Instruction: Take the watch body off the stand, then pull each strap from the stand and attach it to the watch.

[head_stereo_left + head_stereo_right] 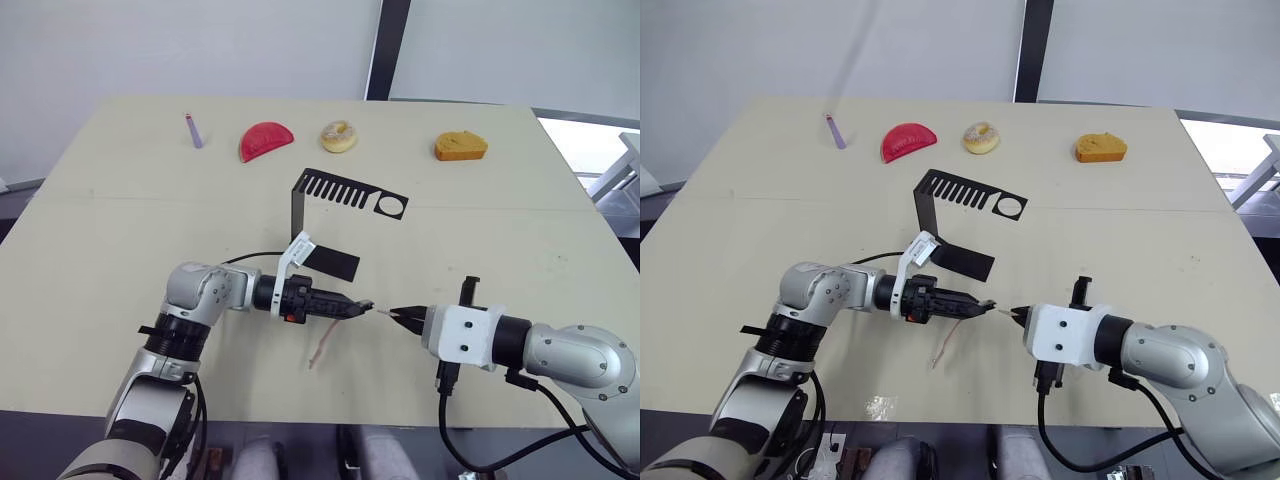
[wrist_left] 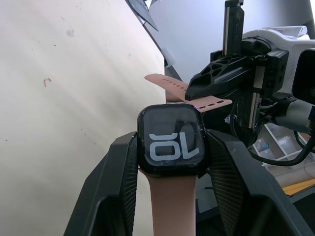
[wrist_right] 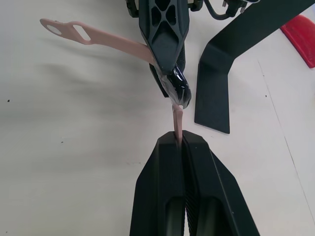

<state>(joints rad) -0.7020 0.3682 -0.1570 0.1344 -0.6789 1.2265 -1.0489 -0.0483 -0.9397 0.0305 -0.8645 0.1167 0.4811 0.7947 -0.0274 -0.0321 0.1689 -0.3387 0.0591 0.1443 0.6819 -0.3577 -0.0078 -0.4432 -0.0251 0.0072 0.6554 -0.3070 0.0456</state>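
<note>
Right end effector (image 3: 183,142) pinching strap (image 3: 177,118), left end effector (image 2: 170,162) clamping watch body (image 2: 171,139), stand (image 1: 345,190) behind.

Bright even daylight, soft faint shadows on the table (image 1: 120,260), sharp head views, blurred wrist-view backgrounds

**Colours and Patterns, Referenced to the Stand**

The stand (image 1: 335,200) is matte black; its top arm carries a comb-like row of parallel slots and one round hole at the end. Nearer the robot than the stand, the watch body (image 2: 171,139) is glossy black with pale grey-white digits on a dark screen. The straps (image 2: 172,201) are pale pink-beige. The left gripper (image 1: 366,305) and right gripper (image 1: 394,312) have black fingers with ribbed inner pads. Beyond the stand lie a purple stick (image 1: 193,131), a red semicircular piece (image 1: 265,140), a cream-and-tan ring (image 1: 338,136) and an orange-yellow piece (image 1: 460,146). The table (image 1: 120,230) is plain beige.
</note>
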